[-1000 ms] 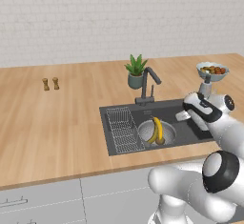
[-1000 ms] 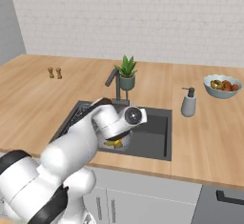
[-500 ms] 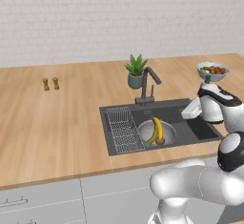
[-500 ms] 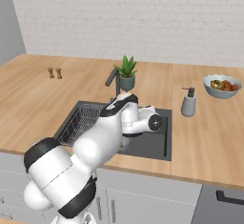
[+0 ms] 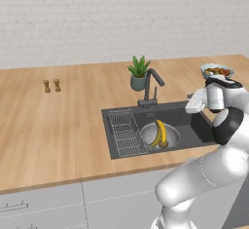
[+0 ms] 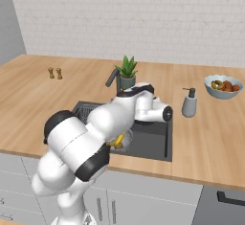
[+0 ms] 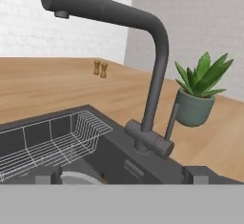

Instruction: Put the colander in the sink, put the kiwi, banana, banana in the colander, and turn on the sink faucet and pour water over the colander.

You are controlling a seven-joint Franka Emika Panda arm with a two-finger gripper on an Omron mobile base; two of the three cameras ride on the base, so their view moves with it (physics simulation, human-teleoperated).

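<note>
We're at the faucet step, by the look of it: the colander [image 5: 160,135] sits in the sink [image 5: 194,122], right of the wire rack [image 5: 124,131], with yellow banana [image 5: 160,131] and a small dark bit at its 5 o'clock edge that may be the kiwi. We can make out one banana for sure; a second we cannot tell. The gripper [image 5: 194,102] hangs over the right end of the sink, fingers spread wide, holding nothing. The sink faucet [image 7: 151,80] is what matters now. In the hand view it stands dead ahead, base at about 12 o'clock from the fingertips, well apart, no contact. Its side lever [image 7: 171,120] is a thin rod on the right of the column, long axis near upright, tilted slightly toward 1 o'clock, just in front of the potted plant [image 7: 198,94]. The spout reaches off to 10 o'clock, over the rack side. Our judgement: go forward to the lever and approach from its right, minding the plant pot close behind. No water seen at the spout.
</note>
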